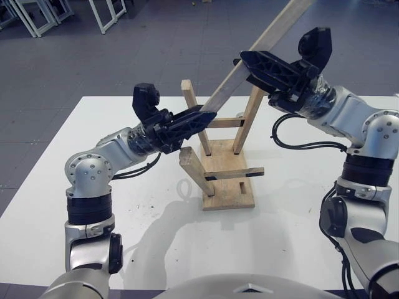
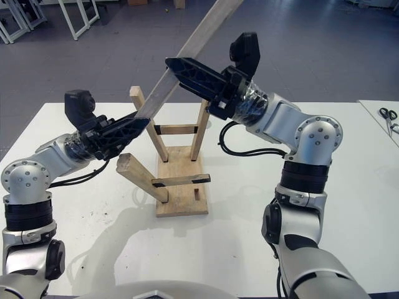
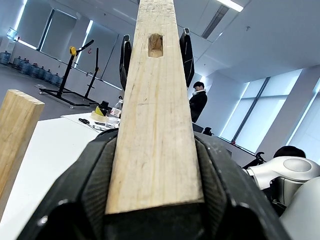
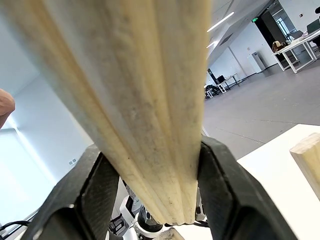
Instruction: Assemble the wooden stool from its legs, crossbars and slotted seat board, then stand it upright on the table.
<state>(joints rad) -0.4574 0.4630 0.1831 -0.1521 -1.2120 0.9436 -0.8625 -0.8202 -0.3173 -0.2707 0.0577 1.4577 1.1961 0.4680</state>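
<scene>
The slotted seat board [image 1: 232, 198] lies flat on the white table [image 1: 312, 237] with three legs pointing up from it: two at the back [image 1: 195, 118] [image 1: 249, 121] and a tilted one in front [image 1: 194, 169]. One crossbar [image 1: 227, 122] joins the back pair, and another [image 1: 235, 174] runs from the front leg. A fourth, loose leg [image 1: 274, 31] slants over the stool. My left gripper [image 1: 206, 117] is shut on its lower end, and my right gripper [image 1: 249, 65] is shut on it higher up. In the left wrist view a mortise hole [image 3: 156, 45] shows in the leg's face.
Scissors [image 2: 388, 115] lie on a neighbouring table to the right. White metal frames [image 1: 37, 15] stand on the floor behind. Bare tabletop lies on both sides of the stool and in front of it.
</scene>
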